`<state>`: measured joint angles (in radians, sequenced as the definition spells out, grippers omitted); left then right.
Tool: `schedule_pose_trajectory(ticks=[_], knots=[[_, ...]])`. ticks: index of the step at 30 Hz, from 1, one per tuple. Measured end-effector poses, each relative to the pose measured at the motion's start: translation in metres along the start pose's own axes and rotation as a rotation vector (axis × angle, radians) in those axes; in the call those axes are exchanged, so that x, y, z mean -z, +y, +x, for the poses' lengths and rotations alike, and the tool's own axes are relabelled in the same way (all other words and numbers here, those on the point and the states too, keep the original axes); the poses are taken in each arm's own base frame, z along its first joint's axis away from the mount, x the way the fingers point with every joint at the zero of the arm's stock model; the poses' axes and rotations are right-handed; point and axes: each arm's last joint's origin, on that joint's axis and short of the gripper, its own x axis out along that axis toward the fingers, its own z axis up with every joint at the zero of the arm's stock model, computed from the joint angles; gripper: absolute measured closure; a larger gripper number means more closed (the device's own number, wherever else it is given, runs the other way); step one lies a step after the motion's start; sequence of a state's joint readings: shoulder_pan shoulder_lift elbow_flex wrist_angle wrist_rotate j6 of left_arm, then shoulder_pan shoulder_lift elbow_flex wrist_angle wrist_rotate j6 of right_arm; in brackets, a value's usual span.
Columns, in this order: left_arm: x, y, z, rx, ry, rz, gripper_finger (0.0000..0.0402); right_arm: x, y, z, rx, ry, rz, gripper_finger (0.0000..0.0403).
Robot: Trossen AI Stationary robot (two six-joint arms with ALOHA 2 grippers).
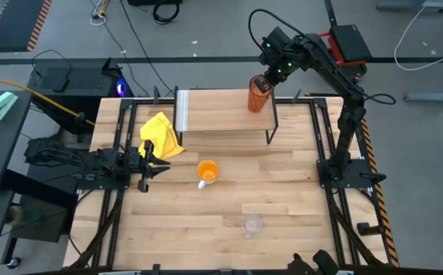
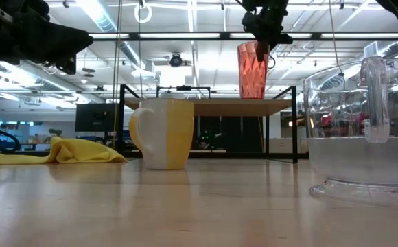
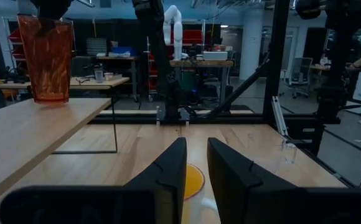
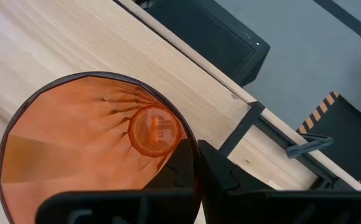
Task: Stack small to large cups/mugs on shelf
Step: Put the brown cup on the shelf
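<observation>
Wooden tabletop (image 1: 282,191), near to far: a clear glass cup (image 1: 253,224) at the front edge, an orange mug (image 1: 206,170) mid-board with the left tool (image 1: 150,168) waiting beside it, fingers slightly parted and empty. On the shelf (image 1: 221,113) behind, the right tool (image 1: 266,80) clenches the amber tumbler's (image 1: 258,95) rim; it stands upright near the shelf's right end, long axis vertical, mouth up. It should be released only once its base sits flat.

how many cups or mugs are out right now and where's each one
3. The amber tumbler stands on the shelf, gripped at its rim by the right hand. The orange mug sits mid-table. The clear glass cup sits nearer the table's front edge.
</observation>
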<state>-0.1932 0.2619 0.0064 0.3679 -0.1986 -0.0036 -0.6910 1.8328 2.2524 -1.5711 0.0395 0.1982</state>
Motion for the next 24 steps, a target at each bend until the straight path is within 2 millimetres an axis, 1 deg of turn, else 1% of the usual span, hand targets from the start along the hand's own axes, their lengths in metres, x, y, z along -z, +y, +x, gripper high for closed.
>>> schedule_pose_trajectory(ticks=[9,18,24], knots=[[0.0,0.0,0.0,0.0,0.0,-0.001,0.0324,0.0,0.0,0.0,0.0,0.0,0.0,0.0396],[0.0,0.0,0.0,0.0,0.0,-0.002,0.0329,0.0,0.0,0.0,0.001,0.001,-0.015,0.0396],[0.0,0.0,0.0,0.001,-0.001,-0.002,0.0323,0.002,0.0,0.011,0.003,0.034,-0.028,0.0396]])
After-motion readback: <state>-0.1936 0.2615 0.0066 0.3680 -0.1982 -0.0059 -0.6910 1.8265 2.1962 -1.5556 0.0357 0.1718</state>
